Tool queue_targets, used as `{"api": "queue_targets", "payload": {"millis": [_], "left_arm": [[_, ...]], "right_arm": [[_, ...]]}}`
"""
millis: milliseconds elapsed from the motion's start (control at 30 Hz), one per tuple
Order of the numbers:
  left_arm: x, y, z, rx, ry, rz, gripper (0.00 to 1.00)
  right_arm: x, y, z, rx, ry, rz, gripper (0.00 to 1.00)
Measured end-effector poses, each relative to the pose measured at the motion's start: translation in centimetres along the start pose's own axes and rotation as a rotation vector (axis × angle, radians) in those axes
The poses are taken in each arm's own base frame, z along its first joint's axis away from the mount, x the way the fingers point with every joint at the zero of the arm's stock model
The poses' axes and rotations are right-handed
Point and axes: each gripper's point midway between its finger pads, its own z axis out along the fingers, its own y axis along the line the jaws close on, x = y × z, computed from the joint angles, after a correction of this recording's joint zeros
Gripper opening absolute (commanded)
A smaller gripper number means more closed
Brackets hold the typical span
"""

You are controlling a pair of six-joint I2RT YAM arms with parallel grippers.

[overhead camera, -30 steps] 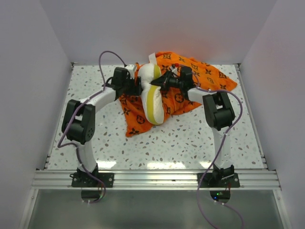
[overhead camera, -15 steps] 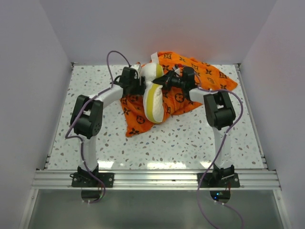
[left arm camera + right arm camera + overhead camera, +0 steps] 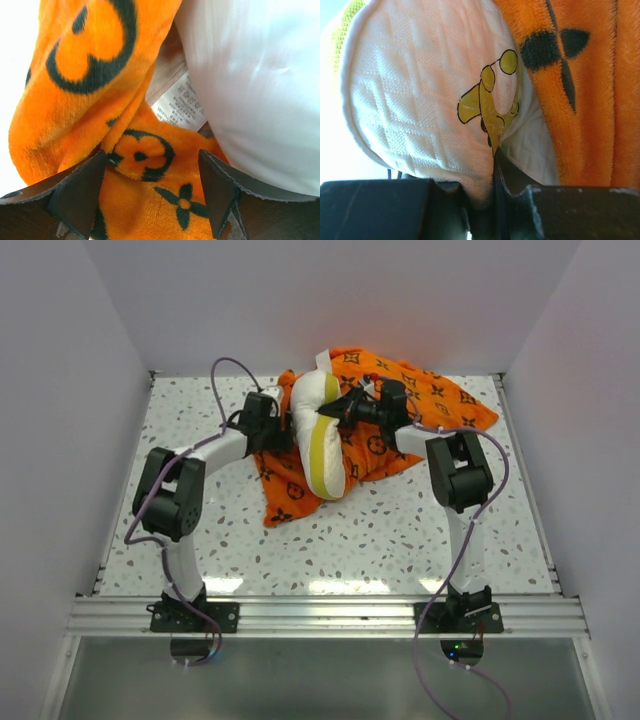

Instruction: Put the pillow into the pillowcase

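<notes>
The cream-white pillow [image 3: 320,440] with its yellow band stands on edge over the orange pillowcase [image 3: 420,395], which lies crumpled at the back of the table. My right gripper [image 3: 332,412] is shut on a fold of the pillow's textured fabric [image 3: 420,100], pinched at its jaws [image 3: 493,172]; orange pillowcase [image 3: 585,90] hangs to the right. My left gripper [image 3: 284,430] is at the pillow's left side. Its jaws [image 3: 150,195] are open, with pillowcase fabric [image 3: 145,200] between them. The white pillow [image 3: 260,85] and a care label [image 3: 181,100] lie just beyond.
The speckled table [image 3: 200,510] is walled by white panels on three sides. An aluminium rail [image 3: 320,615] runs along the near edge. Purple cables loop from both arms.
My left arm pushed in toward the pillow, then drew back a little to the left. The pillow stands slightly more upright. My right gripper has kept its hold.
</notes>
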Motion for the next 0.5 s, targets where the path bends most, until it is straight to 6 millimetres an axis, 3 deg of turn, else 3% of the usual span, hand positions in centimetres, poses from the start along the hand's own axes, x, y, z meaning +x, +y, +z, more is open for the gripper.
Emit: {"api": "queue_targets", "payload": {"millis": [200,400,500], "left_arm": [[-2.2,-1.0,1.3,0.014,-0.034,-0.011,0.81],[-1.6,-1.7,4.1,0.002,0.019,-0.022,0.77],[-0.5,-1.4,5.0,-0.022,0.063,-0.027,0.66]], "right_arm": [[0.0,0.1,0.0,-0.004,0.001,0.004,0.00],[-0.5,0.3,-0.3,-0.011,-0.010,0.014,0.00],[-0.7,0.4,-0.4,-0.013,-0.013,0.017,0.00]]}}
